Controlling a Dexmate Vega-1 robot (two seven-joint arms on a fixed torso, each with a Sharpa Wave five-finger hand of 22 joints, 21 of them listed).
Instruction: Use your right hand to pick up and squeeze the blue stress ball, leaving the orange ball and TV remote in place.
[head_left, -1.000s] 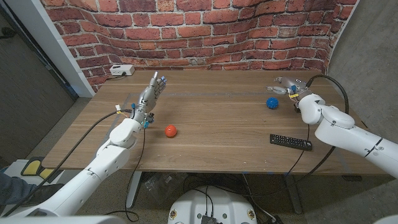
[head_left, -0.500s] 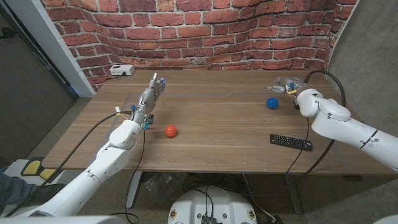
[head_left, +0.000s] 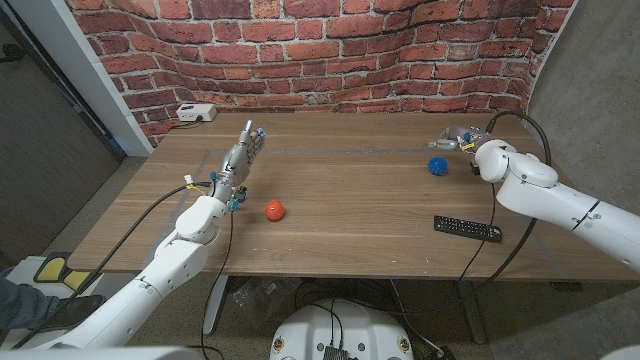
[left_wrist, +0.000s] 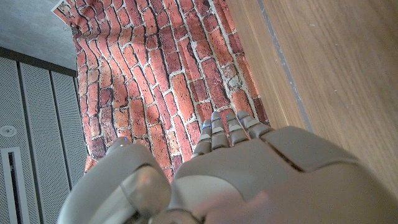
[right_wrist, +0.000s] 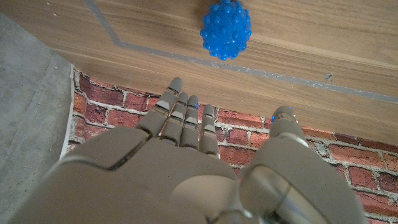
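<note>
The blue stress ball (head_left: 437, 166), knobbly all over, lies on the wooden table (head_left: 340, 210) at the far right; the right wrist view also has this ball (right_wrist: 226, 28). My right hand (head_left: 456, 139) hovers just behind and beside it, fingers apart and empty; the same right hand (right_wrist: 186, 162) points left along the brick wall without touching the ball. The orange ball (head_left: 274, 210) rests left of centre. Near the front right edge lies the black TV remote (head_left: 467, 228). My left hand (head_left: 240, 160) stands upright at the left, fingers straight, holding nothing, and this left hand (left_wrist: 230, 174) faces the wall.
A white box (head_left: 196, 113) with a cable sits at the table's far left corner. The brick wall (head_left: 320, 50) runs along the back edge. A strip of grey tape (right_wrist: 249, 65) crosses the wood near the blue ball.
My right arm has swung slightly toward the back of the table, bringing the hand lower and a little closer to the blue ball. The left hand and all three objects have stayed put.
</note>
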